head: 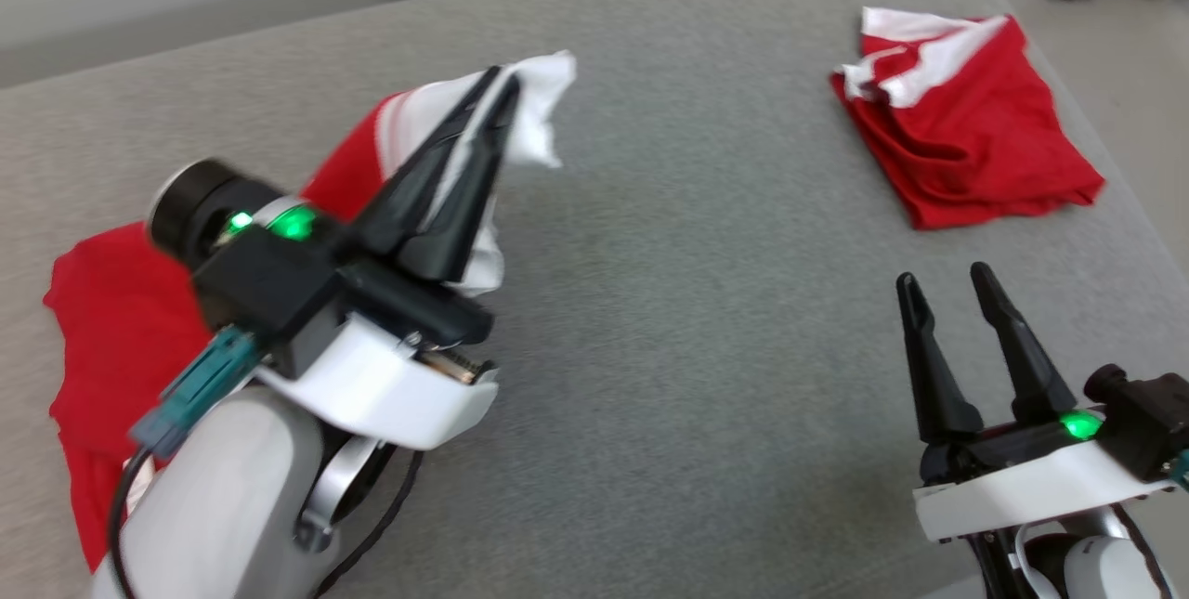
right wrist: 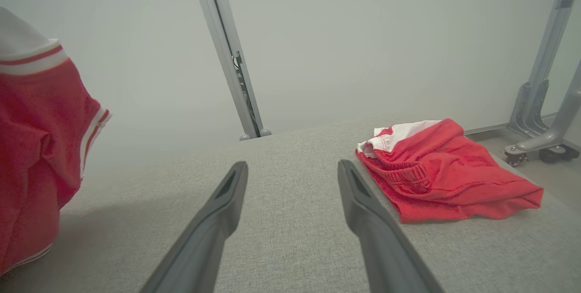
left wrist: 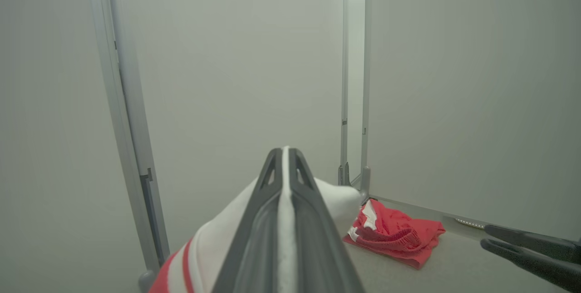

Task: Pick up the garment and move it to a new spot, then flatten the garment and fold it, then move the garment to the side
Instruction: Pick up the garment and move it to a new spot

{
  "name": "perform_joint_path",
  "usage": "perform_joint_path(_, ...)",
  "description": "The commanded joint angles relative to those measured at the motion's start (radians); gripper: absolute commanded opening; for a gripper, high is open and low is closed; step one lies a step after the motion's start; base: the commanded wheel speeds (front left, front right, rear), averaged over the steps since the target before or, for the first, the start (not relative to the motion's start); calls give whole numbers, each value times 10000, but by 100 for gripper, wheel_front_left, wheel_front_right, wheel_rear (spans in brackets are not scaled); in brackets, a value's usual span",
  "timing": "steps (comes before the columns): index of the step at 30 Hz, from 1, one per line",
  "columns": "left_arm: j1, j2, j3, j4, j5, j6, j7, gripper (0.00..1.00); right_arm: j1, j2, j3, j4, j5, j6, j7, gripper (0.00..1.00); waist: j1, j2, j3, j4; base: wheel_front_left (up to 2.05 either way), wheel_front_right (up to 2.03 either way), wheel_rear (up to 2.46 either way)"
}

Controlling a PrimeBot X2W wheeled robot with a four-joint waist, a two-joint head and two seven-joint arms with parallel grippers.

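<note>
Since our left fingers are clenched on the white edge of the garment, red cloth drooping behind them to the bench, we reckon we're mid pick-up. Our right fingers gape, empty. Next: carry it to bare bench between both sets of fingers, then flatten.

A red garment with a white panel and thin red-and-white striped trim; a second garment, likewise red with white edging; a table in flecked grey weave; the left gripper and right gripper both black-fingered on white housings, each showing a bright green light; a teal connector at the left wrist; wall panels pale grey-white, framed by silver-grey posts.
</note>
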Motion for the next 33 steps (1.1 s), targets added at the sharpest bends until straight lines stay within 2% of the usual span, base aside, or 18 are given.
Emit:
perform_joint_path(1,-382,-36,-139,179,87,-138,53,0,-30,-10,84,84,118,4,-153,100,0,0,751,-1051,0,0,0)
perform_joint_path(5,-1115,-548,-913,1056,151,-551,321,0,-87,-17,268,427,414,3,-572,100,0,0,1109,-1803,0,0,0)
perform_joint_path(9,-1157,-815,-1463,2358,54,-785,423,0,-67,-14,442,769,700,3,-939,100,0,0,1364,-2296,0,0,0)
perform_joint_path(13,-883,-920,-1916,3695,23,-977,406,0,-50,-16,553,1054,861,3,-1199,100,0,0,1516,-2415,0,0,0)
perform_joint_path(16,-861,-1002,-2269,4336,95,-1117,302,0,-120,-19,528,1198,881,3,-1325,100,0,0,1542,-2259,0,0,0)
perform_joint_path(17,-844,-1044,-2359,4490,101,-1136,276,11,-172,-19,516,1237,859,4,-1347,100,0,0,1526,-2170,0,0,0)
perform_joint_path(18,-805,-1090,-2491,4637,78,-1194,291,50,-221,-19,500,1287,839,3,-1350,100,0,0,1494,-2065,0,0,0)
perform_joint_path(19,-787,-1150,-2604,4718,36,-1228,232,100,-259,-21,482,1333,791,3,-1364,100,0,0,1453,-1936,0,0,0)
perform_joint_path(26,-679,-1343,-2937,4661,-112,-1348,-458,100,-515,-28,176,1410,425,3,-1167,100,0,0,923,-675,0,0,0)
perform_joint_path(33,-394,-1103,-2100,4436,-331,-639,-1219,100,-568,-33,-256,1182,-109,3,-679,100,0,0,307,682,0,0,0)
